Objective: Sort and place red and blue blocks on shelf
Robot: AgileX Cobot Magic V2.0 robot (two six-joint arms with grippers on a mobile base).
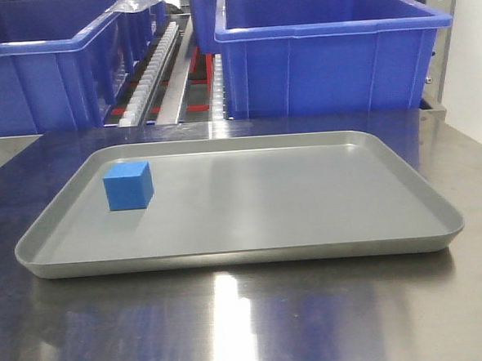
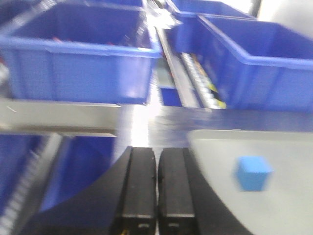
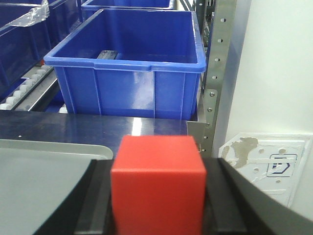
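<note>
right pincer [image 3: 157, 205] grips red plastic cube [image 3: 157, 166], not shelved yet. left pincer [image 2: 156, 191] closed, empty; blue plastic cube [image 1: 128, 186] sits ctr-left on grey tray [image 1: 229, 255].

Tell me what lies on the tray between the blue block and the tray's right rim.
Nothing. In the front-facing view, the tray is bare grey surface all the way from the blue block to the right rim.

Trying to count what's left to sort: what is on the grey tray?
Only one blue block lies on the tray, left side; the patch beneath it is hidden. The red block is held in the right gripper.
</note>
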